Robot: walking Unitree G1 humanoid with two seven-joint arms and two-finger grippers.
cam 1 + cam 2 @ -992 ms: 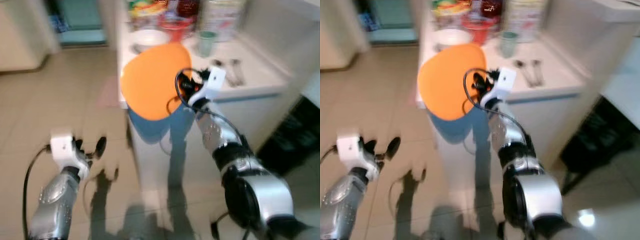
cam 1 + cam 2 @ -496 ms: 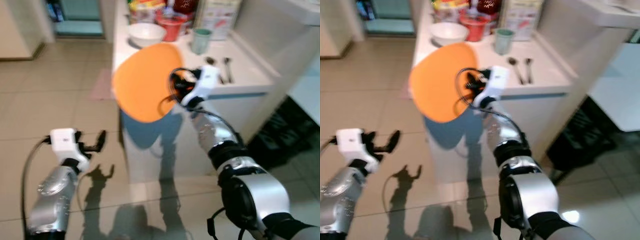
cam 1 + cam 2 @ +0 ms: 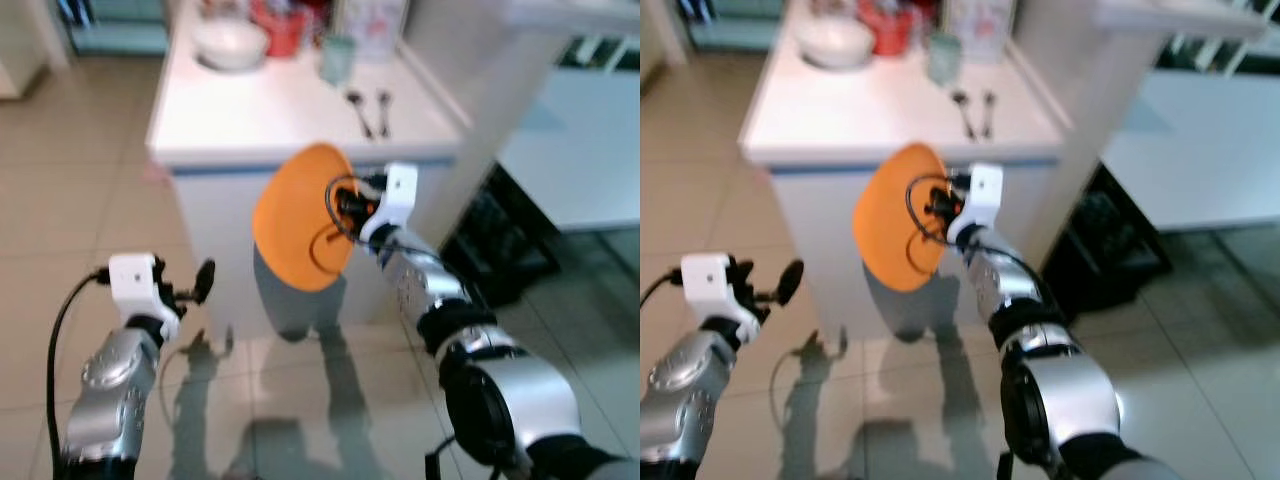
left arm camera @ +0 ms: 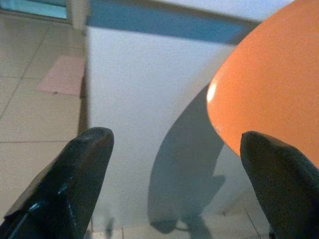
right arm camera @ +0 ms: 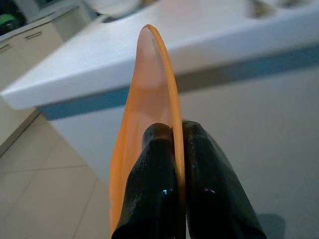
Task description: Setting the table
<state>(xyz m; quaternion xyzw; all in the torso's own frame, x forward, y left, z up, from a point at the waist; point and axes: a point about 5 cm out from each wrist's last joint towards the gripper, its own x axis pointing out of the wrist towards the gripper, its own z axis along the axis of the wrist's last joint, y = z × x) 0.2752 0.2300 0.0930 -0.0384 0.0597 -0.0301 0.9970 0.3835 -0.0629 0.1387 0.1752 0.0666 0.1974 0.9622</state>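
Where the orange plate (image 3: 300,215) earlier overlapped the white counter (image 3: 250,115) top, it now hangs lower, before the counter's front panel, on edge, pinched at its rim between the right gripper (image 5: 172,149)'s closed fingers. The left gripper (image 4: 174,164), fingers spread wide and empty, hovers high over the tiled floor (image 3: 60,220). Two spoons (image 3: 368,108), a green cup (image 3: 337,58), a white bowl (image 3: 230,45) and a red container (image 3: 282,22) sit on top.

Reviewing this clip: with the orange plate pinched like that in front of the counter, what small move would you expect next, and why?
Probably raise the right gripper: its fingers clamp the rim of the orange plate, which hangs on edge below the white counter. The left gripper is open and holds nothing.
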